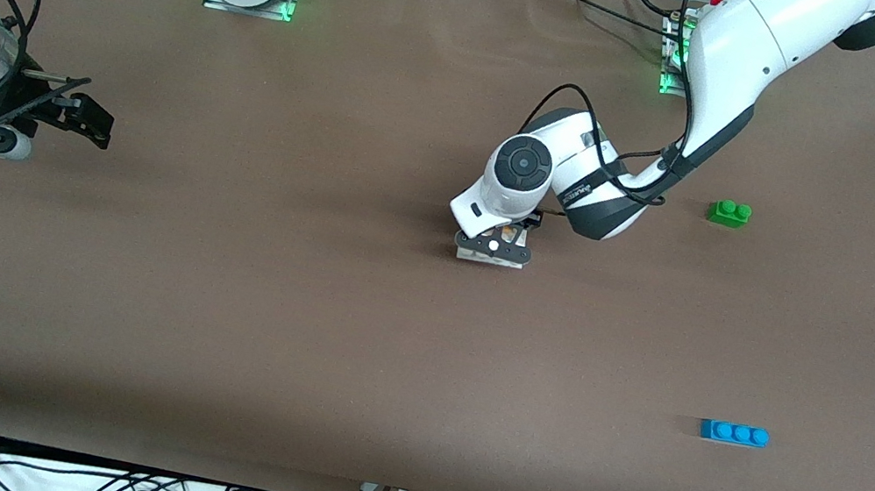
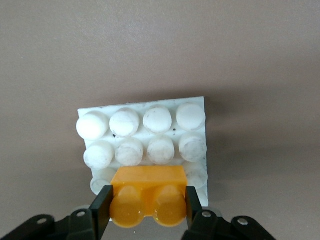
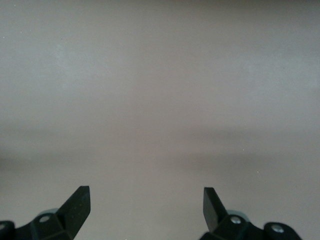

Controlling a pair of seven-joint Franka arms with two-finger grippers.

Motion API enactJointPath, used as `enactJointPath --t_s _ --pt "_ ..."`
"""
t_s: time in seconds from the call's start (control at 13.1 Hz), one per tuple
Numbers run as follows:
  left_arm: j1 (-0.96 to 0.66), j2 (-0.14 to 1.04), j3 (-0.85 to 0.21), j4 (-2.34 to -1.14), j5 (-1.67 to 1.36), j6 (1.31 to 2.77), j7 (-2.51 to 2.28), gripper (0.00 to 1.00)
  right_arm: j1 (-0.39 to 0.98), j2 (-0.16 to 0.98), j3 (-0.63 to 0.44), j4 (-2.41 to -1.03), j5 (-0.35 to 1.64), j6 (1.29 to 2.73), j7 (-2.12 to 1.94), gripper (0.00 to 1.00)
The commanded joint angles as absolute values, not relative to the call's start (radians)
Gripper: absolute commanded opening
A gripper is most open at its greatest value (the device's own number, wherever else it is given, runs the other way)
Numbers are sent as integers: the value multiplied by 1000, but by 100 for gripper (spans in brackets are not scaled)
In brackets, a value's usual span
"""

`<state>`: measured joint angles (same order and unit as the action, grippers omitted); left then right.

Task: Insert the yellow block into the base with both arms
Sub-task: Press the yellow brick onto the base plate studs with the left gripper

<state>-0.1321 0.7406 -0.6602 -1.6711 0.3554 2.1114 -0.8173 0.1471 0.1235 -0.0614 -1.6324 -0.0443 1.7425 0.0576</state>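
My left gripper (image 2: 148,205) is shut on the yellow block (image 2: 148,195), with a finger on each end of it. The block is down on the studded white base (image 2: 145,135), over the row of studs second closest to the gripper; whether it is pressed fully home I cannot tell. In the front view the left gripper (image 1: 493,248) is low over the base (image 1: 489,258) at the middle of the table, and the block is hidden there. My right gripper (image 3: 146,206) is open and empty, and it waits at the right arm's end of the table (image 1: 81,115).
A green two-stud brick (image 1: 729,213) lies toward the left arm's end of the table. A longer blue three-stud brick (image 1: 734,433) lies nearer the front camera, at the same end. Brown table cover all around.
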Motion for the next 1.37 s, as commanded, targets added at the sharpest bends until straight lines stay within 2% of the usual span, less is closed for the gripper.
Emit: enactJointPath --t_s 0.0,1.29 --pt "-143 753 -653 -1677 391 2128 -844 13 144 130 -60 -1615 -38 1738 38 100" --pt "-167 767 -629 -1687 399 2135 -848 19 144 130 -61 -1615 -38 1736 38 100"
